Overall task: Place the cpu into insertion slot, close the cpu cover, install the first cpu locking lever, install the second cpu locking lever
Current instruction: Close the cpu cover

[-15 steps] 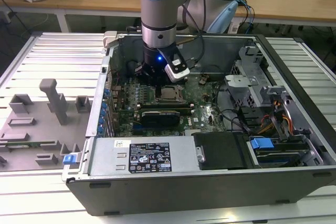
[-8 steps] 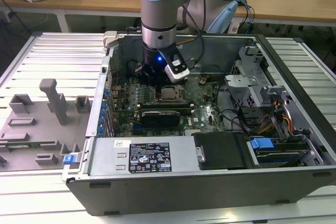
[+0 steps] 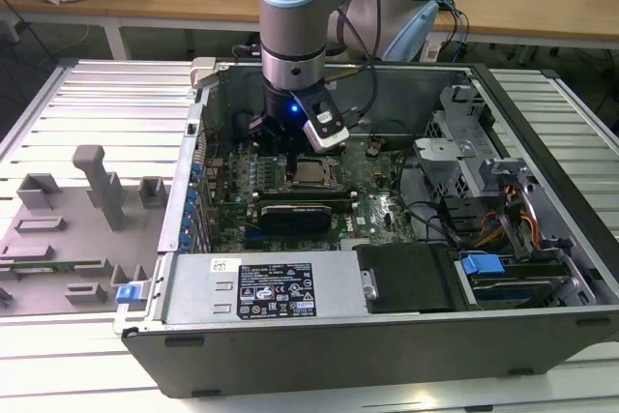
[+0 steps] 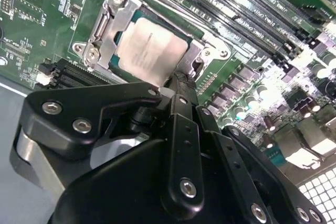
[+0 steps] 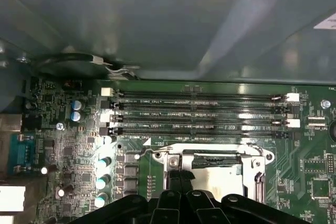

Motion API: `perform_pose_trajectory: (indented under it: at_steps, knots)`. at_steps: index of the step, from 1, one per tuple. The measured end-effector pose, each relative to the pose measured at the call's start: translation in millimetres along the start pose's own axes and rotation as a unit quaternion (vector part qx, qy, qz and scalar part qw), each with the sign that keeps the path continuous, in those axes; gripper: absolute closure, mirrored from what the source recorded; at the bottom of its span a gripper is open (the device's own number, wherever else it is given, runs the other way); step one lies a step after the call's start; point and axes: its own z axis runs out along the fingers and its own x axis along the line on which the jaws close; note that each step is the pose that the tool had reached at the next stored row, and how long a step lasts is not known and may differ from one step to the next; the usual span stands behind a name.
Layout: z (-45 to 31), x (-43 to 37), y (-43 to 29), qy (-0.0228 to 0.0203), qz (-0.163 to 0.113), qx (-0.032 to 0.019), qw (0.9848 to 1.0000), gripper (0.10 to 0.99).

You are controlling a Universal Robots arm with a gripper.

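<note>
Second wrist view brings the cpu (image 4: 152, 51) closest: a small flat square with a pale, silvery-beige face, matte and faintly marked, seated in the insertion slot (image 4: 163, 24), whose dark rim shows as a thin band along one edge of the chip. The cpu cover (image 4: 110, 27) lies down over it, a bright metal frame with screws at its corners, and the chip's face shows through its square window. The gripper (image 4: 177, 83) has its black fingers pressed together with nothing between them, their tips at the cover's edge; whether they touch the metal I cannot tell. In the first wrist view the paired fingers (image 5: 173, 182) stand side by side over the same frame, with the cpu (image 5: 215, 170) just beyond them. The socket is hemmed in tightly: four long memory slots (image 5: 199, 114) run parallel just beside one edge, and a row of teal-topped capacitors (image 5: 103, 163) stands near another. Behind the memory slots rises the grey case wall (image 5: 157, 24). In the exterior view the arm (image 3: 295, 26) reaches straight down through the open side of the computer case (image 3: 406, 84), the black graphics card (image 3: 295, 212) lies just on the camera's side of the socket, and a drive cage (image 3: 464, 142) fills the exterior view's right. Open room lies above the board.
</note>
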Motion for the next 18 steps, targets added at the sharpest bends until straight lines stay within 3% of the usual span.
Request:
perform_pose_trajectory:
  at_steps: [4, 8, 11, 15, 18]
  knots:
    - [-0.1, -2.8, -3.5, -0.0001, 0.000, -0.0019, 1.0000, 0.980]
    - [0.5, -2.9, -5.3, -0.0003, 0.000, -0.0091, 1.0000, 0.980]
    - [-0.4, -3.7, -5.3, -0.0002, 0.000, -0.0091, 1.0000, 0.980]
    - [-8.7, -4.2, -4.4, -0.0002, 0.000, -0.0086, 1.0000, 0.980]
    - [-9.9, -5.0, -5.4, -0.0001, 0.000, -0.0018, 1.0000, 0.980]
